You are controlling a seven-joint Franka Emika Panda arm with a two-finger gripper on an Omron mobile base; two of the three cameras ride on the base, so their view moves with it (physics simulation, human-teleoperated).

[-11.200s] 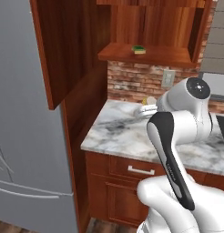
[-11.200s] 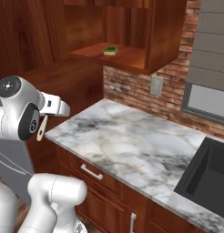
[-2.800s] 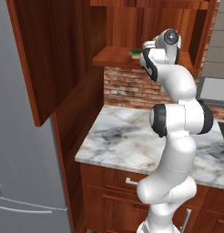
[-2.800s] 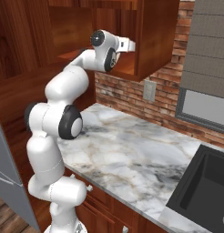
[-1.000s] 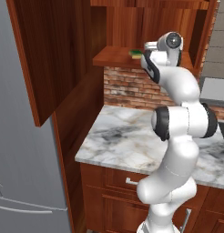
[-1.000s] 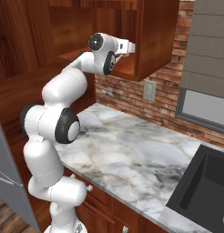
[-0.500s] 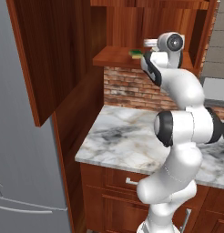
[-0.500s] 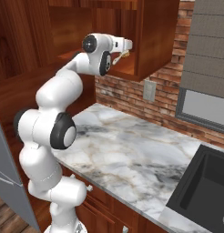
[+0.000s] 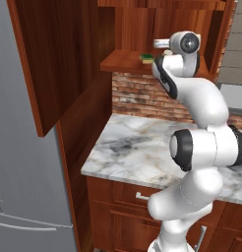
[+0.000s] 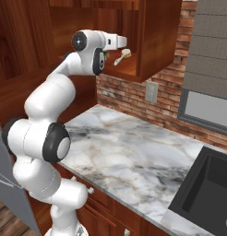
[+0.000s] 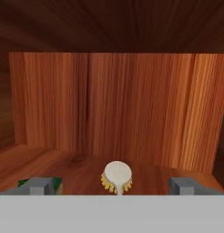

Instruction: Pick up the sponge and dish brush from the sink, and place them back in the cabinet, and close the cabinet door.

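With its fingers spread wide and nothing gripped between them, the gripper (image 11: 111, 186) hangs at the cabinet (image 9: 128, 61) shelf, brush (image 11: 117, 175) lying at 6 o'clock in the hand view and sponge (image 9: 147, 58) at 9. Backing out carelessly could drag the brush off the shelf, and the open door (image 9: 49, 59) could be forgotten.

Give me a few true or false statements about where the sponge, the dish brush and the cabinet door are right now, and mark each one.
1. The dish brush lies on the cabinet shelf. True.
2. The sponge is in the sink. False: it sits on the shelf too.
3. The cabinet door is shut. False: it stands swung open.
4. The tool is open, with the brush between its fingers but not gripped. True.
5. The marble counter holds the brush. False: the brush is up in the cabinet.
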